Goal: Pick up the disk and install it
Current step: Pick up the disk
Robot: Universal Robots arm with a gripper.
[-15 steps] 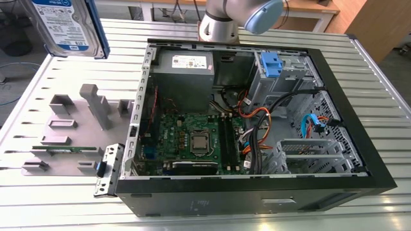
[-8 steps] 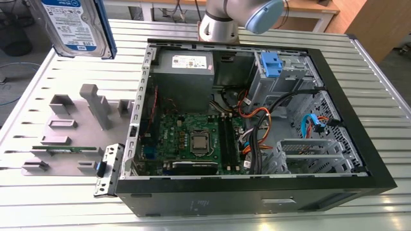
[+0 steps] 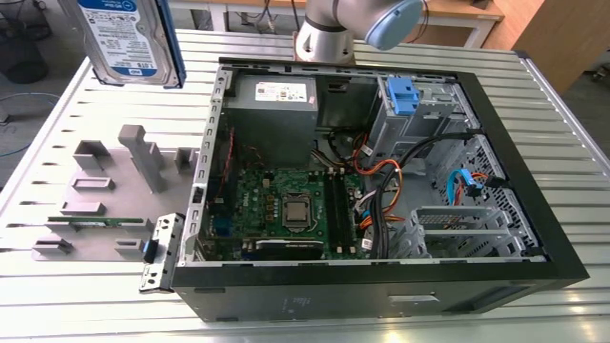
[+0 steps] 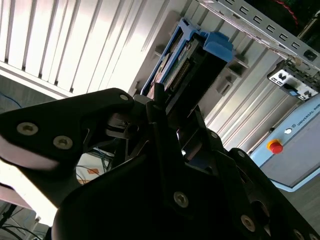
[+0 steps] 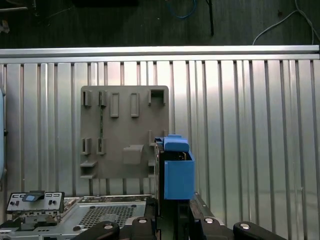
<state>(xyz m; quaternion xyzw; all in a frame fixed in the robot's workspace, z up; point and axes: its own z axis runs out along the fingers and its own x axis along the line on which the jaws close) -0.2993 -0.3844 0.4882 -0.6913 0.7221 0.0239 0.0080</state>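
Well off the open computer case (image 3: 381, 296), out past its side wall toward the exterior view's left, the disk (image 3: 128, 43) hangs in the air above the slatted table (image 3: 57, 307), its printed face toward the camera, touching nothing on the table. In the second wrist view the gripper (image 4: 175, 107) is clamped on the disk (image 4: 187, 62), with its dark fingers (image 4: 161, 125) closed on either side and a blue side rail (image 4: 217, 45) sticking out past them. In the first wrist view the gripper (image 5: 175, 215) holds the disk (image 5: 177, 175) edge-on. Nearer the case, just beside that side wall, a gray fixture plate (image 3: 105, 193) lies flat on the table, with a thin green circuit strip (image 3: 96, 222) resting on it. Inside the case, a gray power supply box (image 3: 276, 96) sits in the corner nearest the arm's base (image 3: 333, 32) and the green motherboard (image 3: 286, 207) lies on the case floor. On the case's side toward the exterior view's right are a blue drive caddy (image 3: 401, 96) and the metal drive bays (image 3: 458, 229), with orange and blue cables (image 3: 381, 169) beside them
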